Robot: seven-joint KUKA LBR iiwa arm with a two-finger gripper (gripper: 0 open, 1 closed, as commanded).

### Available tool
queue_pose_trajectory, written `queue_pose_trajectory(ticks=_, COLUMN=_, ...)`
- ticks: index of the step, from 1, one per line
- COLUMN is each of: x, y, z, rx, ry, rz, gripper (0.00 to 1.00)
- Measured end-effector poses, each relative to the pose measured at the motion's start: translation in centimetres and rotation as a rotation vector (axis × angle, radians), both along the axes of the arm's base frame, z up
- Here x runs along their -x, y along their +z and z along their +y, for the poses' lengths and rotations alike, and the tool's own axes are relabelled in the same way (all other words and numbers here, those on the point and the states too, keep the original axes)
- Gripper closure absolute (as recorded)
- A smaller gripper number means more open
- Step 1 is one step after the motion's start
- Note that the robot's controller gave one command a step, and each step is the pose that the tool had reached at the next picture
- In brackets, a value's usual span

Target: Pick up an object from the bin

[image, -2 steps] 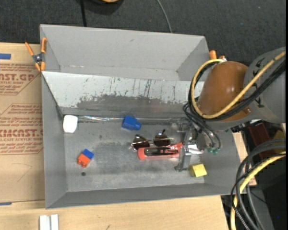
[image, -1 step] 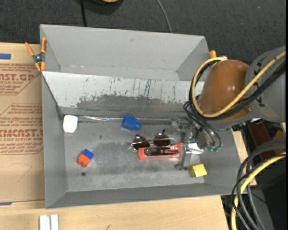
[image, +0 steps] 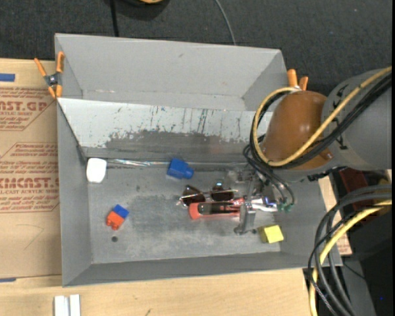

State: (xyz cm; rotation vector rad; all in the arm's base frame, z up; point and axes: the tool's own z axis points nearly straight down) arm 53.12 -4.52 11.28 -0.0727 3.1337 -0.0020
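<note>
Arm (image: pixel 355 130) in from 3 o'clock, and its orange cover (image: pixel 296 127) and looped cables (image: pixel 266 170) hide most of the wrist, so the working end is hard to read. The jaws are low over the floor of the bin (image: pixel 151 242), down among wires and bright metal. Wide or narrow? I cannot tell from here. Nor can I tell whether they touch anything.

Right at them lies the red and black thing (image: pixel 210 206), near the middle of the floor, a little toward 3 o'clock. It's long and thin, with its long axis running 9 to 3, nearly level. Its 3 o'clock end disappears under the jaws, its 9 o'clock end lies free. The red bar sits on the 6 o'clock side, with dark glossy parts along 12. What it actually is, hard to make out.

Yellow block (image: pixel 271 234) just beside the jaws at 4 o'clock. Blue block (image: pixel 180 169) at 11 o'clock of the red thing, apart from it. White cylinder (image: pixel 96 170) far off at 9 by the wall, and an orange and blue piece (image: pixel 116 217) well apart toward 8.
</note>
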Motion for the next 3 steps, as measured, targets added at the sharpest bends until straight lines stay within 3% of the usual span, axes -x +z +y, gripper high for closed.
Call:
queue_pose_trajectory(ticks=1, x=0.9, y=-4.3, z=0.9, rx=-0.002, ry=-0.11, rz=0.007, gripper=1.0)
queue_pose_trajectory(ticks=2, x=0.9, y=-4.3, z=0.9, rx=-0.002, ry=-0.11, rz=0.007, gripper=1.0)
queue_pose_trajectory(ticks=3, x=0.2, y=1.5, z=1.4, rx=-0.002, ry=-0.081, rz=0.012, gripper=1.0)
